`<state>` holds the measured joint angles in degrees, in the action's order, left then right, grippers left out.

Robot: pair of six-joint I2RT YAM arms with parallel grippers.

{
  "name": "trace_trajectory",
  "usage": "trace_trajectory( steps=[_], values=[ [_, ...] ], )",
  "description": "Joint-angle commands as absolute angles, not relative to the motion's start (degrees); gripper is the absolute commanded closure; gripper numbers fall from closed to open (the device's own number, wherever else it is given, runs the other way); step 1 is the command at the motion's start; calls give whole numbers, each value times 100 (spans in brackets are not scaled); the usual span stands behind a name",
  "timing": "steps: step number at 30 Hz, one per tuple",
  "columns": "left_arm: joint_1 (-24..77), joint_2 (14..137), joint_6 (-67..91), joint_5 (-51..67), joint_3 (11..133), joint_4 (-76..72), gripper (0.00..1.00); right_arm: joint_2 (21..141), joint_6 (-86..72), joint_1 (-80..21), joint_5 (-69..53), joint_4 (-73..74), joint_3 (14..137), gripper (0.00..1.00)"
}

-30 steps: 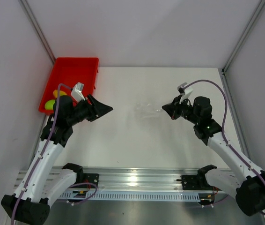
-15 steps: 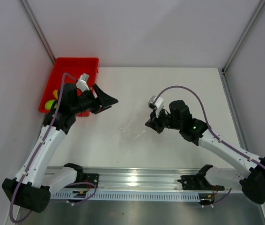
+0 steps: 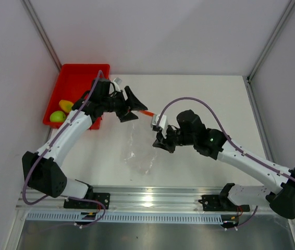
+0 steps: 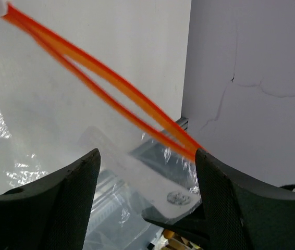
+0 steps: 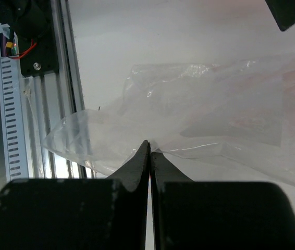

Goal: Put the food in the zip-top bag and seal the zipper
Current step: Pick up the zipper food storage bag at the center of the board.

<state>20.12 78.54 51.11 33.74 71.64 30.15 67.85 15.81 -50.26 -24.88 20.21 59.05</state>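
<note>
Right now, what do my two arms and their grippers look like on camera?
Both the left arm and the right arm have white tubular links with chunky black joints and black bases. A thin purple cable loops along each. The left gripper and right gripper have matte black, wedge-shaped fingers.

Red tray [image 3: 77, 80] at table [image 3: 225, 94] far-left corner.
</note>
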Motion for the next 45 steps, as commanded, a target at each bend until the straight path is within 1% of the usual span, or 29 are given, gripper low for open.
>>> trace_trajectory(
  steps=[1, 5, 10, 13, 19, 27, 31, 33, 37, 38, 40, 45],
  values=[
    [2083, 8199, 5318, 3630, 7847, 3497, 24, 6838, 2004, -5194, -2488, 2478, 6275, 100],
    [2109, 8341, 5291, 3480, 8068, 3709, 24, 6960, 2162, -5422, -2216, 2820, 6442, 100],
    [2153, 8534, 5230, 3744, 8051, 3787, 26, 7058, 2276, -5739, -1697, 2953, 6653, 100],
    [2162, 8342, 5177, 3683, 7727, 3718, 27, 7084, 2329, -5906, -1346, 3014, 6706, 100],
    [2162, 7752, 5168, 3577, 7049, 3446, 28, 7049, 2382, -6029, -1064, 3094, 6653, 100],
    [2276, 7778, 4896, 3665, 6917, 3577, 37, 7049, 2461, -6187, -800, 3182, 6688, 100],
    [2294, 7726, 4887, 3674, 6716, 3490, 47, 7040, 2470, -6301, -651, 3199, 6689, 100],
    [2346, 7717, 4896, 3735, 6645, 3376, 49, 7014, 2470, -6311, -624, 3190, 6697, 100],
    [2408, 7761, 4852, 3814, 6609, 3296, 48, 6996, 2470, -6328, -554, 3208, 6741, 100],
    [2426, 7778, 4852, 3832, 6635, 3278, 47, 6996, 2470, -6337, -562, 3225, 6741, 100],
    [2461, 7796, 4843, 3867, 6636, 3305, 42, 6996, 2478, -6354, -519, 3269, 6776, 100],
    [2505, 7779, 4720, 3902, 6645, 3489, 41, 6996, 2531, -6451, -256, 3375, 6785, 100]
  ],
)
